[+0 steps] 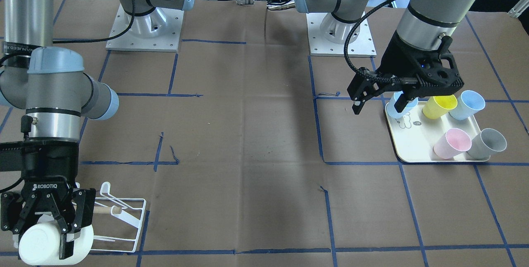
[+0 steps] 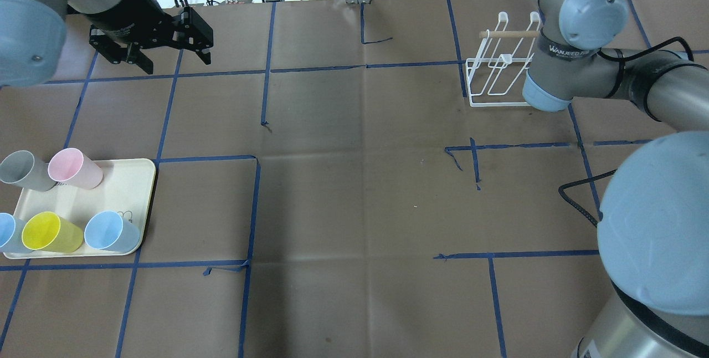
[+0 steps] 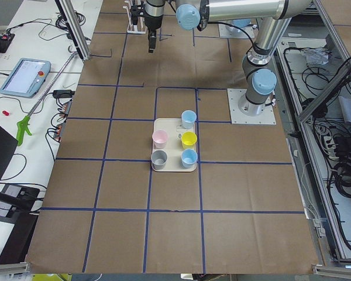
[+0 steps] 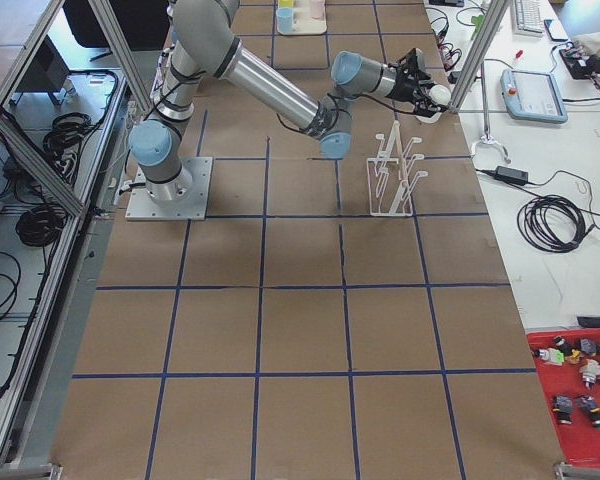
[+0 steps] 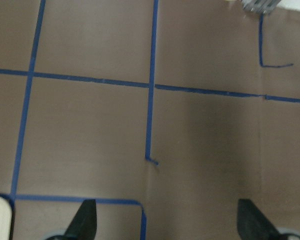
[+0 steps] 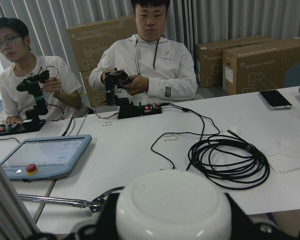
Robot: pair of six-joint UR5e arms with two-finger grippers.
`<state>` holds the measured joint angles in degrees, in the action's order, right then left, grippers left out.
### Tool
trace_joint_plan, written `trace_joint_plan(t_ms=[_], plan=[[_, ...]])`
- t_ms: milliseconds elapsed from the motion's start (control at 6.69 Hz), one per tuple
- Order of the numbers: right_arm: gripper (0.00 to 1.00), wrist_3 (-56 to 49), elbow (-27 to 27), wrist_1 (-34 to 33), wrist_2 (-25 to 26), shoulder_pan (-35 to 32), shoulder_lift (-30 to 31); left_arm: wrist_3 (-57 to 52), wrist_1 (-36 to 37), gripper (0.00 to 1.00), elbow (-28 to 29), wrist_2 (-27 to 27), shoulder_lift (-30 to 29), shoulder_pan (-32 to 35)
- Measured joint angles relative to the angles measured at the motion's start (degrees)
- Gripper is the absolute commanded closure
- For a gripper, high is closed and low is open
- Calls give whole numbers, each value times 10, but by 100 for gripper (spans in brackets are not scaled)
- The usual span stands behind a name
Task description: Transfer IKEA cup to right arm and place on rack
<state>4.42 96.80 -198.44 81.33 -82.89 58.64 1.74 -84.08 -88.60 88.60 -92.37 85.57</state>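
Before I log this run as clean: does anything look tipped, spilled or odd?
Nothing stands out: five cups stand upright on the tray, the rack is upright, and the right claw grips the white cup.

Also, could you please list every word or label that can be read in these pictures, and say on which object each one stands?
"ROBOTIQ": on the right gripper, above the white cup that it holds.
"WANJEED": around the right arm, overhead view; the letters after it are too small to read.
Print on the cardboard boxes: too blurred to read.
Marks beside the drawing on the cream tray: too small to read.
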Motion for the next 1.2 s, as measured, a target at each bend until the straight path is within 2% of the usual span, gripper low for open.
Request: trace_joint_plan(t_ms=[149,299,747,896,1046,1195], plan=[[83,-14,-2,-21,6,1,-19,-2,-57,1,16,15,5,1],[83,-21,4,-35,12,1,-29,-17,-83,1,16,27,14,0],[81,-23,40,-52,17,1,-36,-141,-93,2,-37,35,66,-54],[33,-23,52,-59,17,1,-37,-193,-91,3,-71,35,90,-98],[0,-23,60,-62,17,1,-38,-245,-82,3,-113,34,114,-146],[0,-22,63,-60,18,1,-40,-293,-56,2,-161,39,135,-188]])
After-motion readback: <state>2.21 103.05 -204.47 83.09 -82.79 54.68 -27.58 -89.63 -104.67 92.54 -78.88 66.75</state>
